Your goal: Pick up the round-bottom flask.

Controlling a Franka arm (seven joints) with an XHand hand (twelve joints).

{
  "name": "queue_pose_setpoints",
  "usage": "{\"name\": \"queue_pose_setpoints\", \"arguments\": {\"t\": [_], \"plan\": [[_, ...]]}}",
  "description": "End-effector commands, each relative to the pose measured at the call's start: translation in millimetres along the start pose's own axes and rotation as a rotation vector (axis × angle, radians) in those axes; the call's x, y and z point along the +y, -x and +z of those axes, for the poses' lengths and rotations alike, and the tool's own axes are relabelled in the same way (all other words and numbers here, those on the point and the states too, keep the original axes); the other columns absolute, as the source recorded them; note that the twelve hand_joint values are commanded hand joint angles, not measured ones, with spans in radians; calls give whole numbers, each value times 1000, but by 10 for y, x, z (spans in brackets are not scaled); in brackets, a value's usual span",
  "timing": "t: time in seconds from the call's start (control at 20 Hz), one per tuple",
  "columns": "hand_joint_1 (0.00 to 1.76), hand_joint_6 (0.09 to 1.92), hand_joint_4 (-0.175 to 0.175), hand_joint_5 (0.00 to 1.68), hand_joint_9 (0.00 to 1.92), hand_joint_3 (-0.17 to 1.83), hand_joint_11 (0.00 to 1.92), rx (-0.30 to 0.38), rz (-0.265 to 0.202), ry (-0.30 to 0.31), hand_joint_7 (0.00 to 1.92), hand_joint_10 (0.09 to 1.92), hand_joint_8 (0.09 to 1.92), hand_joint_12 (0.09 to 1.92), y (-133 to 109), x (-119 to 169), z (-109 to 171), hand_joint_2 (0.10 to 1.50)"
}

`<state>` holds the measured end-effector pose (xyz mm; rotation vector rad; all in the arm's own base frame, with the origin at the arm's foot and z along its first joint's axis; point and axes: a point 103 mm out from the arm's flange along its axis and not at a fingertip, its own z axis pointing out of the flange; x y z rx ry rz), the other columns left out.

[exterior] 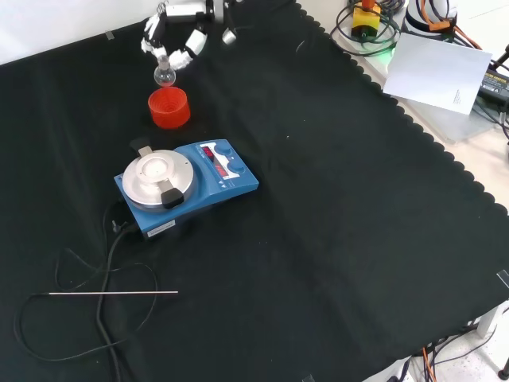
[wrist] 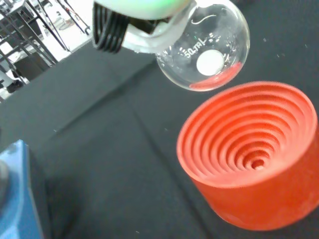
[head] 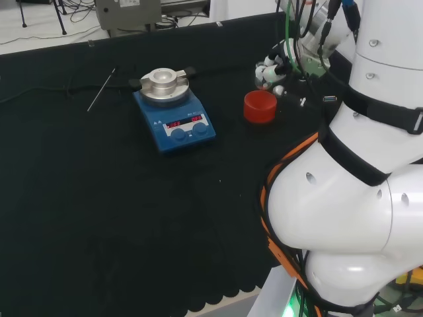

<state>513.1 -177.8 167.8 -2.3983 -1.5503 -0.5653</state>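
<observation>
- Wrist view, nearest first: a blurred white part of the robot hand [wrist: 144, 15] sits over the neck of the round-bottom flask [wrist: 207, 52], whose clear bulb hangs free in the air.
- Just past the bulb stands the red ribbed stand [wrist: 251, 154], its ringed hollow facing up with nothing in it; the flask is clear of it, close by and not touching.
- A blue corner of the hotplate stirrer [wrist: 17, 199] shows at the edge of that same view, farther from the robot hand than the stand.
- Front view: the robot hand [exterior: 171, 40] has its fingers curled in round the flask's neck, pinching it, and the flask [exterior: 165, 76] hangs below the fingers, above the stand [exterior: 169, 108].
- Beyond the stand from the robot hand lies the hotplate stirrer [exterior: 187, 185], blue, with a round silver top plate and a red-lit front panel.
- Farther again, a black cable [exterior: 103, 318] trails from the stirrer across the tabletop [exterior: 358, 239], which is covered in black cloth.
- Farthest from the robot hand, a thin metal rod [exterior: 111, 293] lies flat on the cloth across the cable's loops.
- Head view: the robot hand [head: 271, 69] is beside the stand [head: 260, 106], with the stirrer [head: 174, 109] well apart from both.
</observation>
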Motion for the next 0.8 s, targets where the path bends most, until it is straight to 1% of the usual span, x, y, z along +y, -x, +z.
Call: {"name": "queue_pose_setpoints", "arguments": {"t": [0.05, 0.35, 0.8], "plan": [[1090, 927, 175, 1143, 869, 720, 491, 5, -18, -7, 710, 534, 602, 1279, -202, -146, -151, 687], [1091, 925, 175, 1146, 871, 724, 501, 6, -32, -8, 714, 532, 601, 1278, -330, -197, -162, 683], [1092, 923, 175, 1147, 873, 728, 511, -8, -37, -11, 716, 531, 599, 1276, -377, -198, -153, 680]]}}
